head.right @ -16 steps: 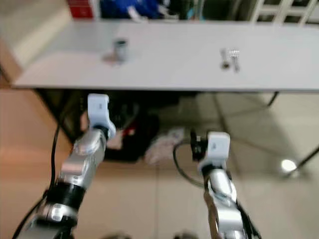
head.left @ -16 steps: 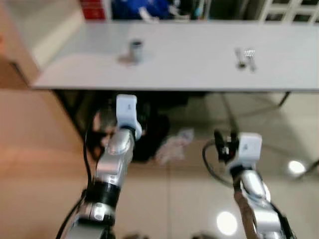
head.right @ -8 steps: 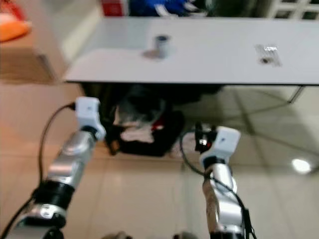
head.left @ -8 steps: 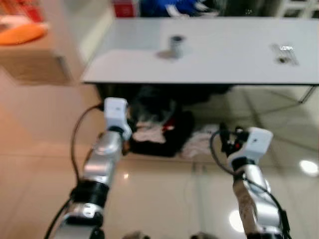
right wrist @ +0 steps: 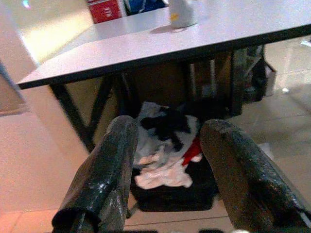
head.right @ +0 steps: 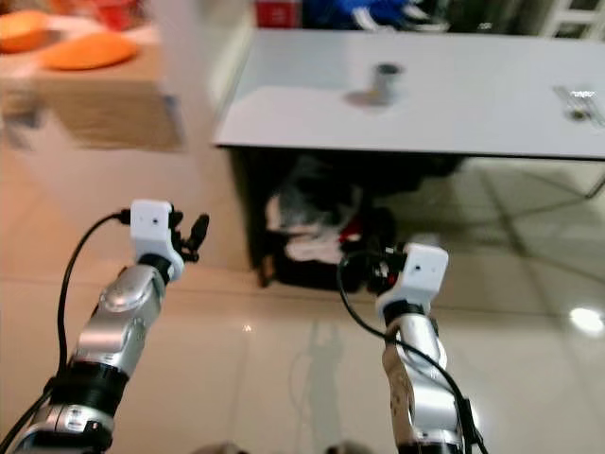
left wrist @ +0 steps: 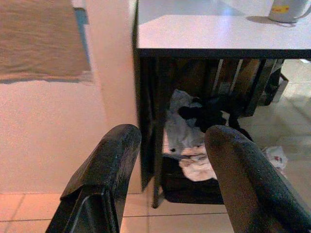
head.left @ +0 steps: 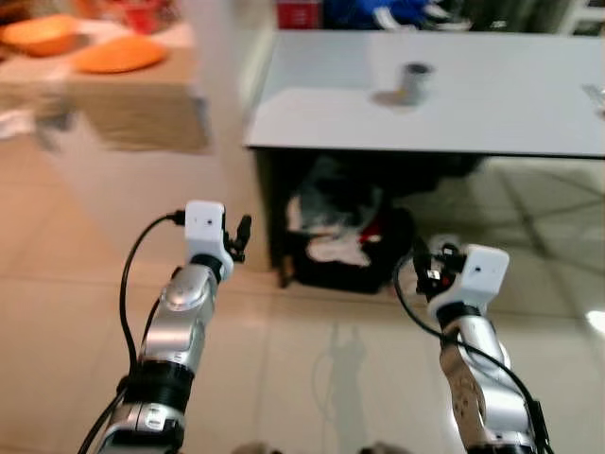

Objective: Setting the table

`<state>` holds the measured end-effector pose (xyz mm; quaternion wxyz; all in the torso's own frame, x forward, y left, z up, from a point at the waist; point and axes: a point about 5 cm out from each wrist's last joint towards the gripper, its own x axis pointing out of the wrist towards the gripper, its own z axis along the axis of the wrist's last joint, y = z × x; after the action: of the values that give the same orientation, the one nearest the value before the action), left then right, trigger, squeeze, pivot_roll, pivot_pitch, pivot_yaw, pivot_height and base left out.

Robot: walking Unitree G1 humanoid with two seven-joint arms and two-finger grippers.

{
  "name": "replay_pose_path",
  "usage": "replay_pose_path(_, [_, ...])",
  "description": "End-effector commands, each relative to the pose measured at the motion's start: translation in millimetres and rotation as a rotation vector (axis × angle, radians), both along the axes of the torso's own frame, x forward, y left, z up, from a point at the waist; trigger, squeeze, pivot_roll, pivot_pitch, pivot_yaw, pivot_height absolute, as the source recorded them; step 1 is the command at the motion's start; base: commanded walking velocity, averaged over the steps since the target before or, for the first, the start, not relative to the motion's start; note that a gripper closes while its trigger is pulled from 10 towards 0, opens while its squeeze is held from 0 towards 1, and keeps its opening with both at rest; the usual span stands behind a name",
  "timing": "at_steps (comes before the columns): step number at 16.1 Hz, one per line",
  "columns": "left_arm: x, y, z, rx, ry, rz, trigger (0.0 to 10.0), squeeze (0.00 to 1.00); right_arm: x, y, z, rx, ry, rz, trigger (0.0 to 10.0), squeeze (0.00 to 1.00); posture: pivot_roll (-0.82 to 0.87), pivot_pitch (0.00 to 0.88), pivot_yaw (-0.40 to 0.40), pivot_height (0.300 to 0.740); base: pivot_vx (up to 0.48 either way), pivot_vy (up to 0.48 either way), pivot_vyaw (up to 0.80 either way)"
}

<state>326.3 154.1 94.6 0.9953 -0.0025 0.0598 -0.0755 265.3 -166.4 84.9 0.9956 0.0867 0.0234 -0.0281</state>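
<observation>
White table point(head.left: 492, 113), cup point(head.left: 414, 81) on top, clothes-filled basket point(head.left: 350, 251) beneath

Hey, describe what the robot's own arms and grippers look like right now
Both arms are silver metal tubes with black joint bands, each ending in a white boxy wrist block. A loose black cable loops beside each arm. The left gripper and right gripper each have two thick, rounded, glossy black fingers. No markings can be made out.

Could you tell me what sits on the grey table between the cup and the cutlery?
Nothing: in the right eye view the grey table is bare between the cup and the cutlery.
</observation>
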Motion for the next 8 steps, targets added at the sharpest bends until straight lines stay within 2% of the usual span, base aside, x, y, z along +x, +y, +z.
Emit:
replay_pose_path(1, [-0.3,-9.3,3.3,-0.004,-0.021,-0.039,10.0,0.0,-2.0,-7.3,-1.6,-0.014,0.003,-0.022,10.0,0.0,-0.04,0.0,0.031,0.722,0.0,0.48,0.0])
replay_pose_path(6, [0.5,-6.3,16.0,-0.011,-0.106,-0.034,10.0,0.0,-0.4,-4.9,0.4,-0.041,-0.022,-0.007,10.0,0.0,-0.04,0.0,0.035,0.722,0.0,0.48,0.0])
replay_pose_path(8, [2.1,-4.9,16.1,0.0,-0.105,-0.028,10.0,0.0,1.2,-3.6,1.1,-0.052,-0.03,0.001,10.0,0.0,-0.04,0.0,0.034,0.722,0.0,0.48,0.0])
